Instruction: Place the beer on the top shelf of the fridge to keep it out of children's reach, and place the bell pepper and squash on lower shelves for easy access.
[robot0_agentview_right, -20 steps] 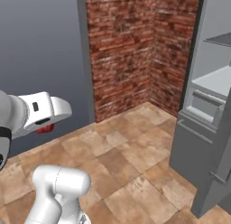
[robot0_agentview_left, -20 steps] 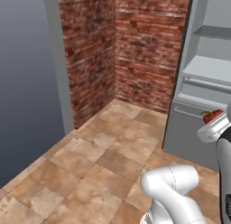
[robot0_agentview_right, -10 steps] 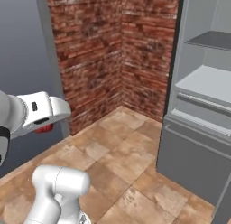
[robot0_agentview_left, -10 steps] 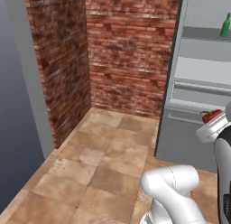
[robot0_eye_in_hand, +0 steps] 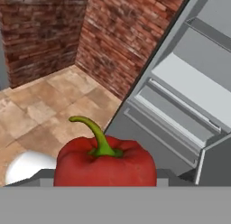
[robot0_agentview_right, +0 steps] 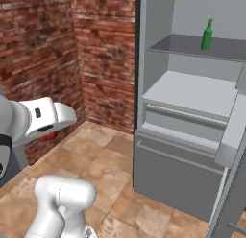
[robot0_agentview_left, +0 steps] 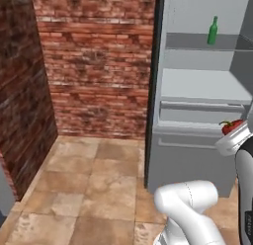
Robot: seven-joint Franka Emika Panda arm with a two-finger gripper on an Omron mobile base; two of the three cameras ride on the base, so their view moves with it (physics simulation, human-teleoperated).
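The fridge stands open ahead of me. The beer, a slim green bottle, stands upright on the dark top shelf. Below it lies a pale lower shelf with nothing on it. My gripper is shut on the red bell pepper, held in the air short of the fridge front, about level with its drawer rail. The pepper's green stem points up in the hand view. The squash is out of view.
Red brick walls meet in a corner left of the fridge. Tan floor tiles stretch in front of it. The open fridge door stands at the right. A closed grey drawer front fills the fridge's lower part.
The whole picture has swung toward the fridge, so the base has moved; the open shelves and the beer have come into view. The pepper stays in my gripper.
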